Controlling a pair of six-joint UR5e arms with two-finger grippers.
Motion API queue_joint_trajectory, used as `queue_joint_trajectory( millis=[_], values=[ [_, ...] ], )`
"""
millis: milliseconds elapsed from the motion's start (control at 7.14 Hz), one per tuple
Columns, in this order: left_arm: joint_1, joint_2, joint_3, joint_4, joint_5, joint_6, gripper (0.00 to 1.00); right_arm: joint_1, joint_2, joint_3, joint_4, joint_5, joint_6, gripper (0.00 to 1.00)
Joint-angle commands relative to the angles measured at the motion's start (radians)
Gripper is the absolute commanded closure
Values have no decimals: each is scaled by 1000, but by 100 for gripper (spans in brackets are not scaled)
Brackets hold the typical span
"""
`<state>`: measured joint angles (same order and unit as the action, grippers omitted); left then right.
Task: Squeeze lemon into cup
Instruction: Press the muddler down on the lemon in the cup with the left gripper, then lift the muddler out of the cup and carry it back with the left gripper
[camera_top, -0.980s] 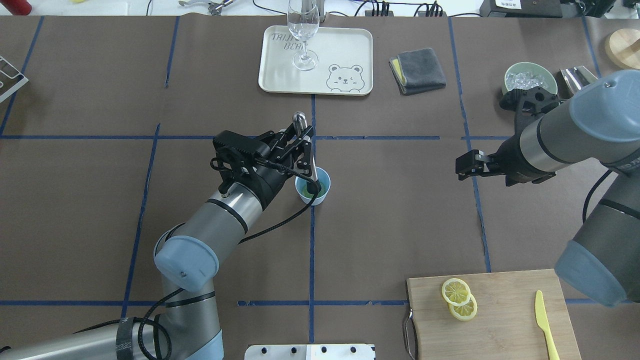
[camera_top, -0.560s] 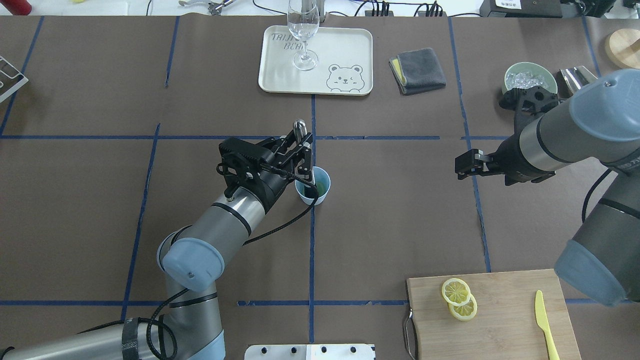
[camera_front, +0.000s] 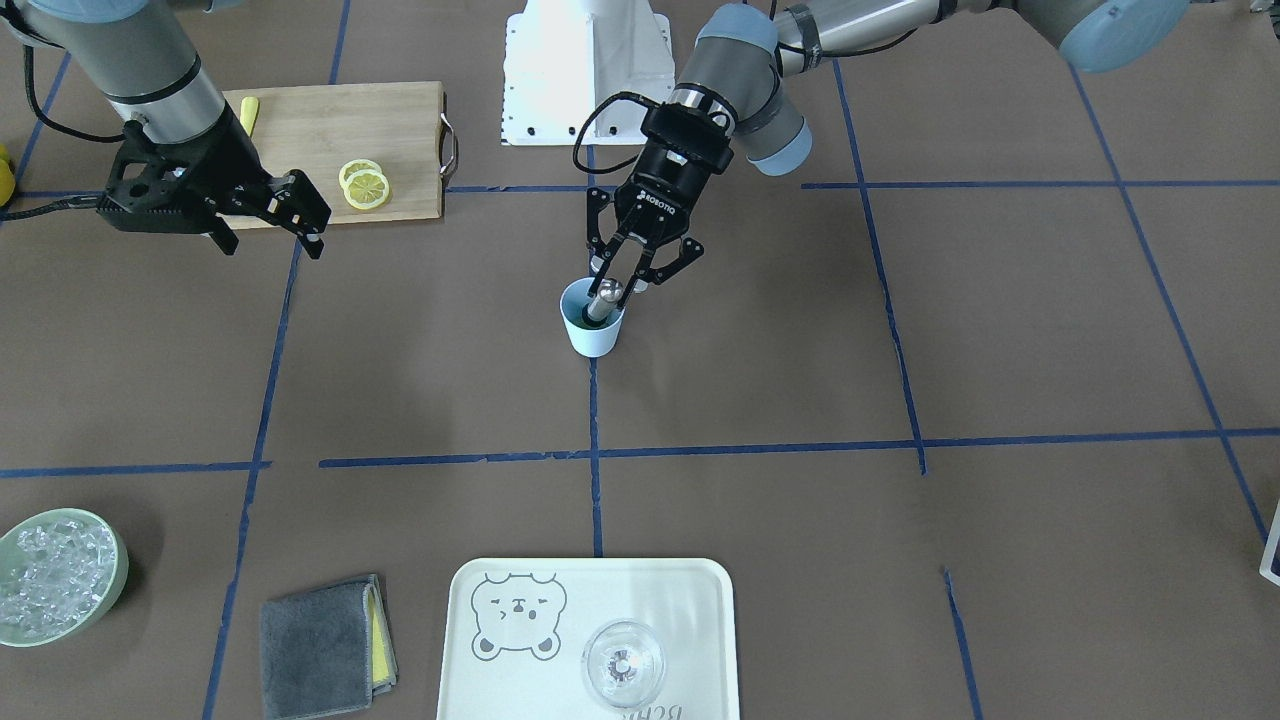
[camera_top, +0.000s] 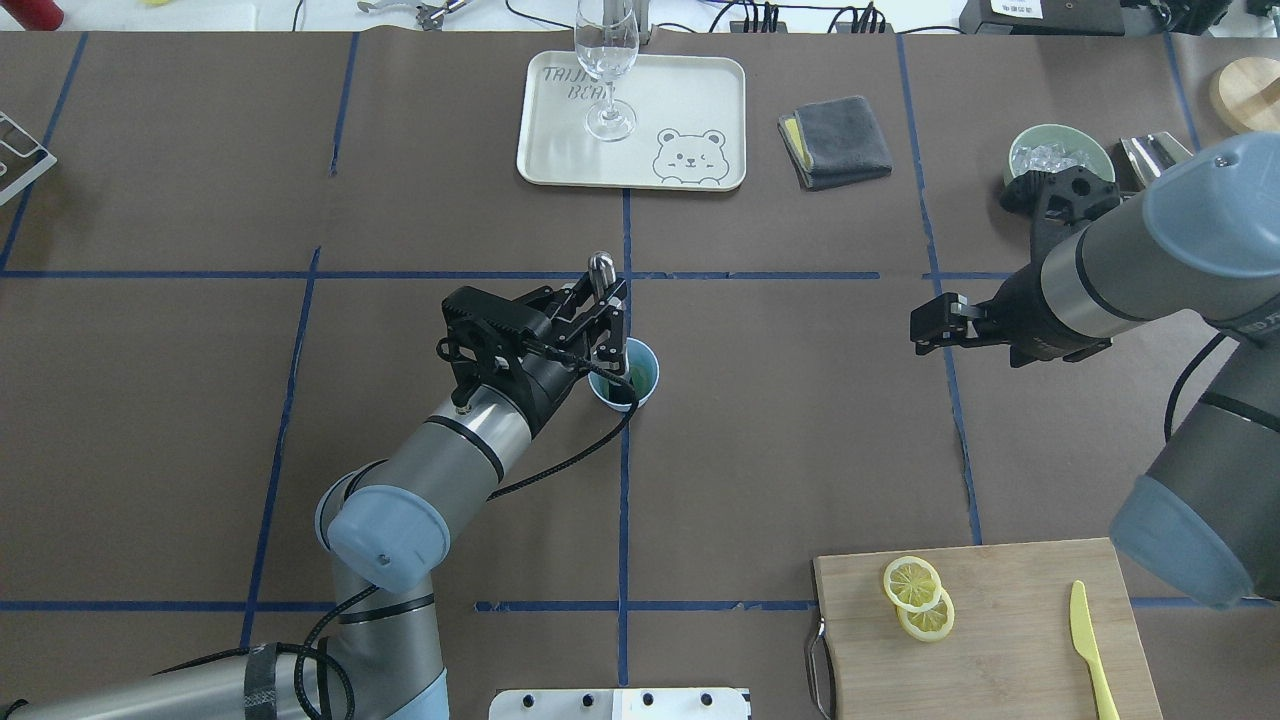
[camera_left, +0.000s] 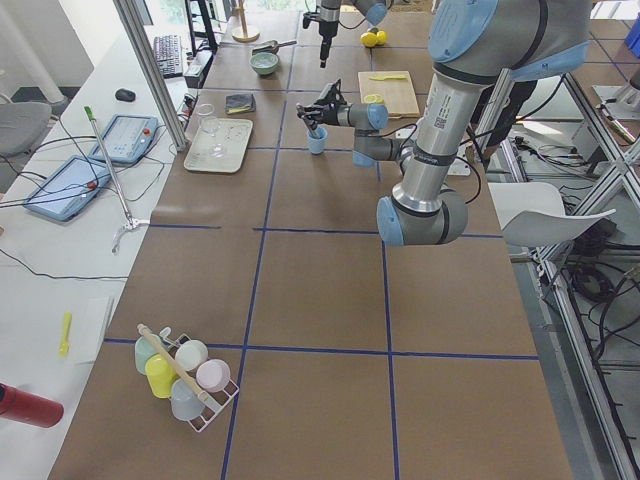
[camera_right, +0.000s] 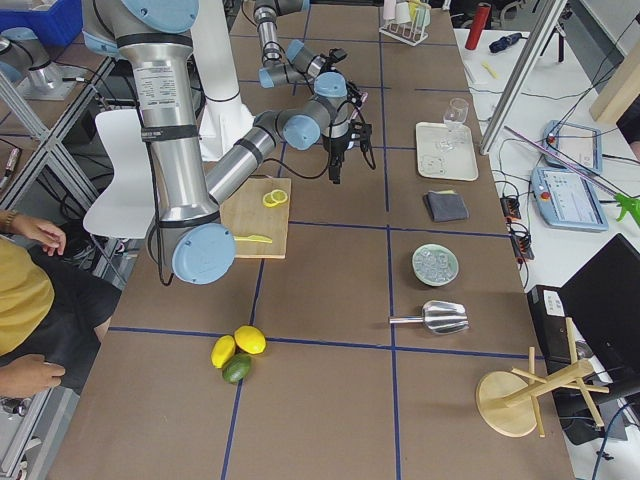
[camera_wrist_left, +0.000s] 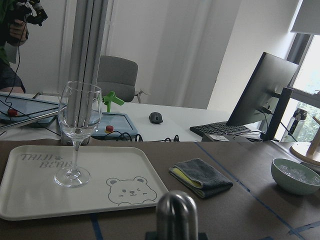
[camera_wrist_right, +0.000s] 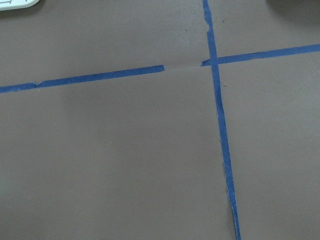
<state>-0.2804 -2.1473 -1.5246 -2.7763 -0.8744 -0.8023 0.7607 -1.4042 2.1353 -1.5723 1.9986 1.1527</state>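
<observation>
The light-blue cup (camera_top: 645, 392) stands at mid-table with something green inside; it also shows in the front view (camera_front: 590, 340). My left gripper (camera_top: 611, 322) is shut on a metal rod (camera_top: 601, 268) that stands tilted in the cup. The rod's rounded top fills the bottom of the left wrist view (camera_wrist_left: 176, 215). Two lemon slices (camera_top: 912, 583) lie overlapping on the wooden cutting board (camera_top: 1010, 650) at the near right. My right gripper (camera_top: 918, 332) hovers open and empty over bare table, well to the right of the cup and far from the slices.
A yellow knife (camera_top: 1090, 650) lies on the board's right part. A cream tray (camera_top: 700, 100) with a clear wine glass (camera_top: 606, 70) is at the back. A grey cloth (camera_top: 835, 140), a pale green ice bowl (camera_top: 1060, 150) and a metal scoop (camera_top: 1150, 150) are back right.
My left gripper has moved down a little with the rod, which stays in the cup. The right arm has hardly moved.
</observation>
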Motion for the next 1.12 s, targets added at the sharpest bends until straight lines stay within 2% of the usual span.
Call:
queue_joint_trajectory(
  millis=[0,280,420,700,980],
  values=[
    [1,-5,-3,0,-5,2,100,0,1,0,0,0,-1,0],
    [-11,-28,-75,-9,-11,82,100,2,4,0,0,0,1,0],
    [-50,-34,-104,-57,-14,81,100,2,7,3,0,0,7,0],
    [-69,-36,-109,-43,-23,81,100,3,10,5,0,0,7,0],
    [-132,21,-214,44,-204,80,100,5,11,5,0,2,7,0]
  ],
)
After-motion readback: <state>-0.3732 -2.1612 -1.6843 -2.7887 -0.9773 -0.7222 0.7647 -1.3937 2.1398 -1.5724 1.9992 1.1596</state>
